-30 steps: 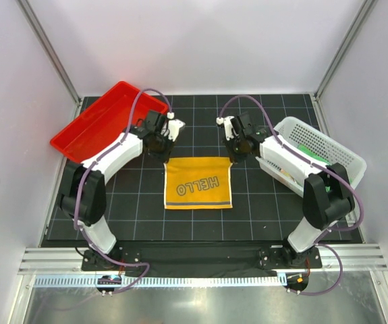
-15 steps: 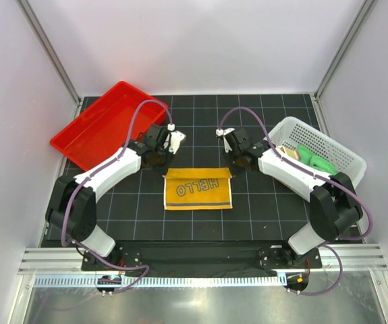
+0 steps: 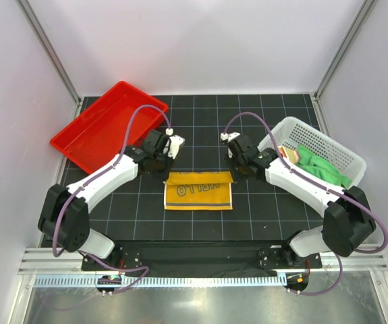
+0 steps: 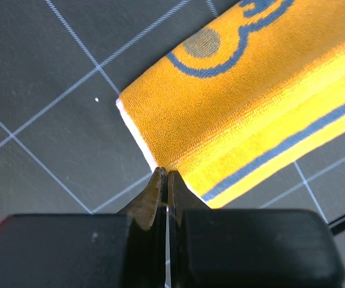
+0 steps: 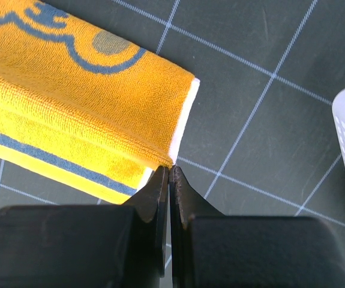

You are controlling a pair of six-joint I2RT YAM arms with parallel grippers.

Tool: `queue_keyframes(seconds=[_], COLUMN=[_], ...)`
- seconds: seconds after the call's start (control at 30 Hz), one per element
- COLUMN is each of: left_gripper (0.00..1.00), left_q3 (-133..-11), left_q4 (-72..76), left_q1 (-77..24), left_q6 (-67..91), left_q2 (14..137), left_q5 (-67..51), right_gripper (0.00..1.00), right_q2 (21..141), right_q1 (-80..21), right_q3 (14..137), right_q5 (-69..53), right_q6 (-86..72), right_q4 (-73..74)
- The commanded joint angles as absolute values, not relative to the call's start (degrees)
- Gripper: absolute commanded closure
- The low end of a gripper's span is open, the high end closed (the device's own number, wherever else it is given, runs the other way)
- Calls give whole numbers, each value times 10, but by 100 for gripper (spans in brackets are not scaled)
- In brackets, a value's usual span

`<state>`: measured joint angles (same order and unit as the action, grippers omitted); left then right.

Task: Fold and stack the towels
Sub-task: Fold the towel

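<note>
Both arms are bent in over the middle of the mat, and each has hold of one corner of the yellow-orange HELLO towel (image 3: 198,191).

The left gripper (image 4: 164,174) has its jaws pressed together on the towel's left far corner, with cloth caught right at the tips. The right gripper (image 5: 169,170) is clamped the same way on the right far corner. I can see no gap between either pair of jaws.

From the left jaws the towel stretches off to the right, and from the right jaws it stretches off to the left. Its long axis therefore runs straight from one pair of jaws to the other. The pinched edge is doubled over into a soft roll along that line, with the grey stripe showing on the layer beneath. The rest of the cloth lies flat on the base side of the jaws, reaching towards the arms' own mounts.

Neither arm is nearer, as each sits over its own corner and the two look about level.

To my eye the next move depends on that free near edge. The two pinched corners would need to travel back over the flat part together, or the fold will skew.

A green towel (image 3: 318,165) waits in the white basket (image 3: 295,123), off to the right jaws' outer side.
</note>
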<state>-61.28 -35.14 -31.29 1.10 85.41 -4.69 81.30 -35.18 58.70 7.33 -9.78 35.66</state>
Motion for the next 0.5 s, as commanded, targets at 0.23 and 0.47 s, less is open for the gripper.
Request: queue_keyframes(seconds=[0.23, 0.47], left_gripper=[100, 100], left_q3=[-592, -566], left_q4=[-407, -400], left_q1=[-333, -352], left_q6=[39, 68], left_q2=[817, 827], left_q5=[-8, -25], right_gripper=[99, 99], right_q2=[767, 760], right_q1=[-366, -403], right_q3=[539, 520], right_q5=[81, 76], right_q6=[-148, -170], right_q4=[375, 378])
